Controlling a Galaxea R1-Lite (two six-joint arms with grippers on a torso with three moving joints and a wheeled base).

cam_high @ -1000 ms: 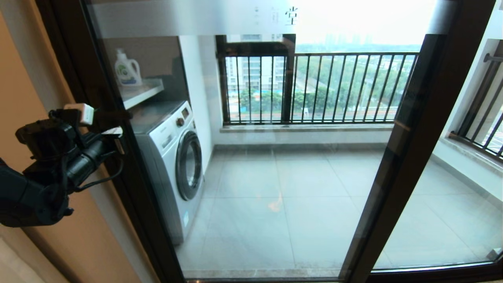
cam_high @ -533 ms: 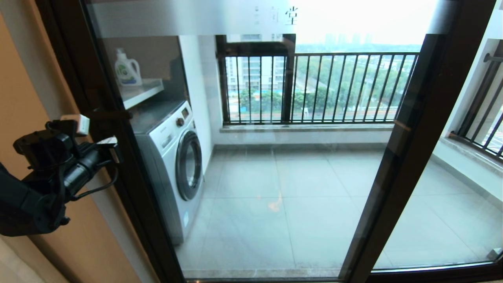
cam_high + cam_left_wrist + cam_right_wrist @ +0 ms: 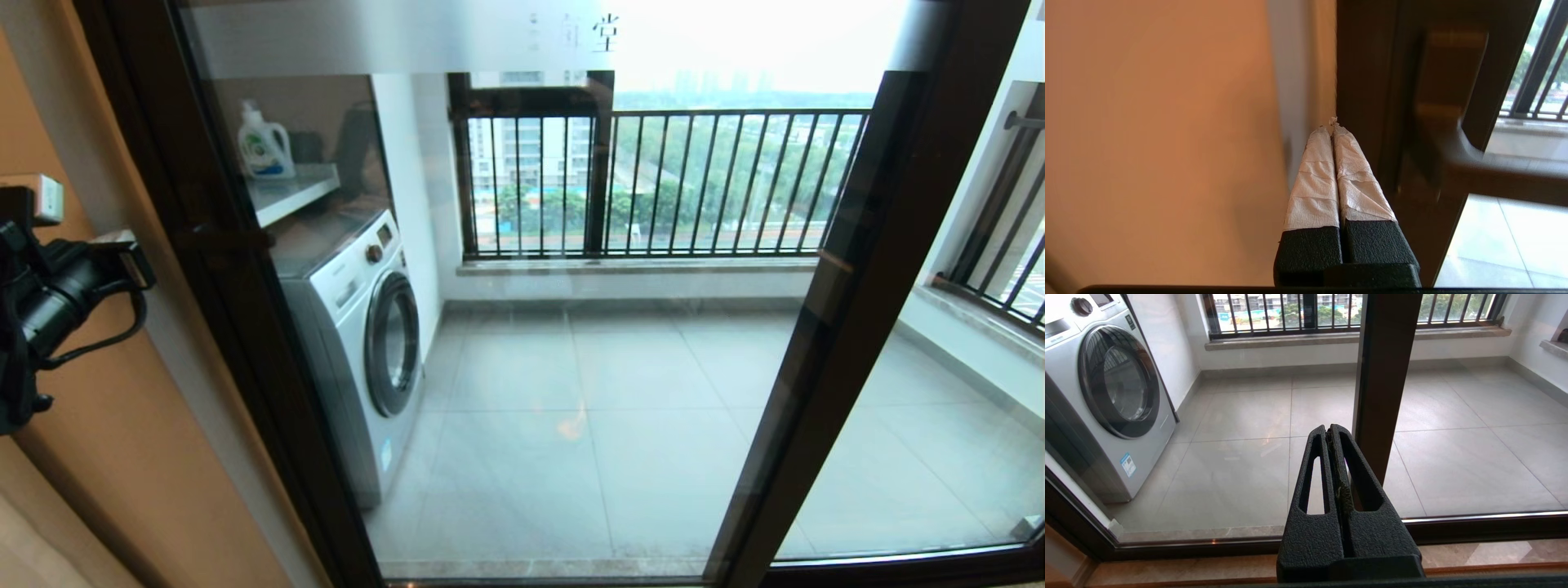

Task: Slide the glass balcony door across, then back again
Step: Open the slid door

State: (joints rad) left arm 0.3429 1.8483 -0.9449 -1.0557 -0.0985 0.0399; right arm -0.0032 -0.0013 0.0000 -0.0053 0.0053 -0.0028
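Observation:
The glass balcony door point(image 3: 245, 343) fills the head view, its dark brown left upright hard against the orange wall. A frosted strip with characters point(image 3: 408, 37) runs across its top. Its black bar handle point(image 3: 224, 239) sits on that upright and shows blurred in the left wrist view point(image 3: 1490, 173). My left gripper point(image 3: 135, 257) hangs at the far left, clear of the handle and in front of the wall. Its white-taped fingers point(image 3: 1314, 175) are pressed together, empty. My right gripper point(image 3: 1327, 430) is shut low before the glass and is out of the head view.
Behind the glass stand a washing machine point(image 3: 359, 327), a shelf with a detergent bottle point(image 3: 263, 147) and a black railing point(image 3: 653, 180). Another dark upright point(image 3: 849, 286) crosses the right side. The floor track point(image 3: 1208, 544) runs along the bottom.
My left gripper has drawn back to the left, away from the handle and the door's upright, towards the edge of the head view. The door frame has not visibly shifted.

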